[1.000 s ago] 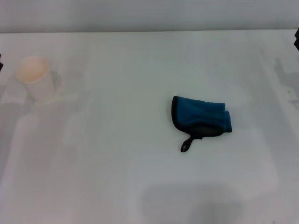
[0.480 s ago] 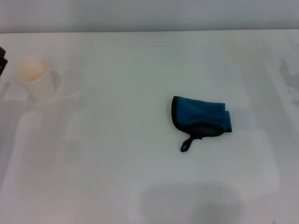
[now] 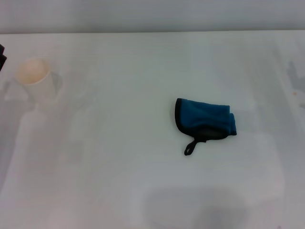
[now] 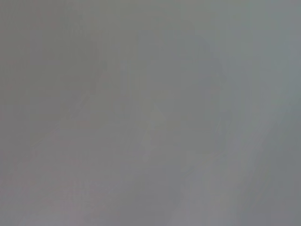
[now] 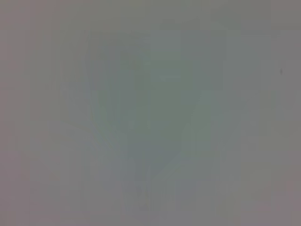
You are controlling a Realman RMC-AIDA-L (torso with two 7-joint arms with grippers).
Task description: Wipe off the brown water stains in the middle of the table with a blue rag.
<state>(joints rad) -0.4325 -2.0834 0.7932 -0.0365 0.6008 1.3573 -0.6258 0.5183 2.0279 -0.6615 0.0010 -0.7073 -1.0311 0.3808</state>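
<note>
The table [image 3: 143,71], wide, white and smooth, fills the head view. On it, right of centre, the blue rag [image 3: 206,119] lies flat and folded (black edging along its left curve), its small black loop strap [image 3: 190,149] trailing toward the near edge. A white paper cup [image 3: 37,82] stands upright far off at the left. A dark sliver of the left gripper [image 3: 2,55] shows at the left border just beside the cup, well apart from the rag; whether it is open cannot be told. Both wrist views show only blank grey.
</note>
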